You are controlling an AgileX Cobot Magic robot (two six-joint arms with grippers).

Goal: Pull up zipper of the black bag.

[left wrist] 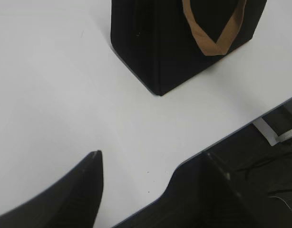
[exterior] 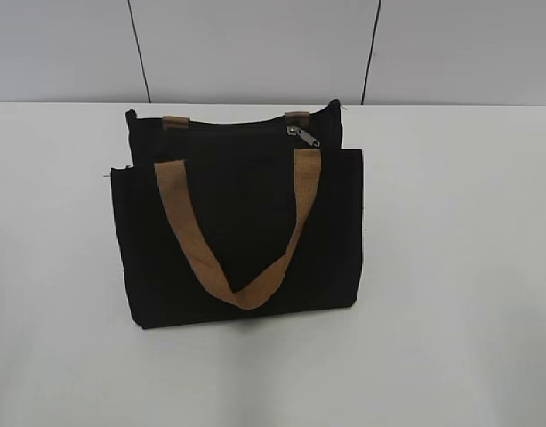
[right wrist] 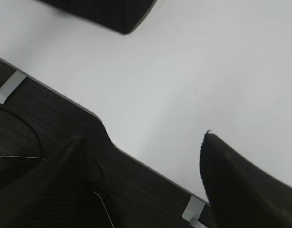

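Both our grippers, left (left wrist: 150, 183) and right (right wrist: 143, 173), hang wide and empty near the table (exterior: 460, 267) edge, well apart from the upright bag (exterior: 242, 222), whose soft cloth needs bracing while we pinch its small metal zipper pull (exterior: 303, 136).

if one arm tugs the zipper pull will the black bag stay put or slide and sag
The black bag looks like soft fabric, so its top would probably buckle toward the zipper pull. It stands unheld on a smooth white table, so it likely slides or tips. The limp tan handle suggests little stiffness.

Lab bench, white table (exterior: 460, 267), grey panelled wall (exterior: 255, 49)
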